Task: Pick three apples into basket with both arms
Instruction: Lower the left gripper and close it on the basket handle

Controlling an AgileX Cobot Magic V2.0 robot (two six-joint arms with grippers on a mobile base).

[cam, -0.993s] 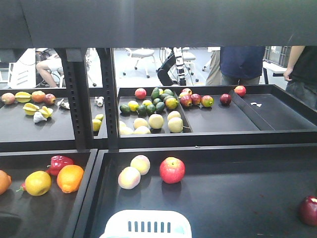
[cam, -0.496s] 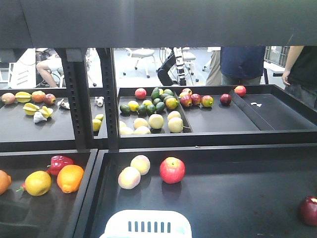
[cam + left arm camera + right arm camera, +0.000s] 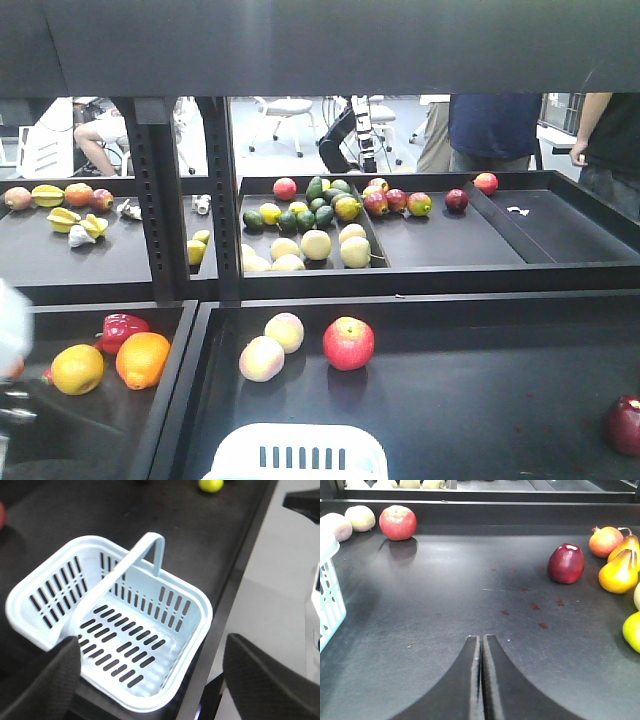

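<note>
right wrist: one red apple (image 3: 398,522), one dark apple (image 3: 566,563), one basket (image 3: 334,605).

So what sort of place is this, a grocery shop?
Probably a robot lab staged as a fruit stall: black shelf trays holding apples, office chairs and people standing behind, the right gripper in view.

Front view: bottom edge crops the basket (image 3: 298,452), right edge crops the dark apple (image 3: 626,424)

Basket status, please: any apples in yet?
Left gripper open, facing basket; right gripper shut, empty. Basket empty. Red apple, dark apple lie free, nothing blocking.
</note>
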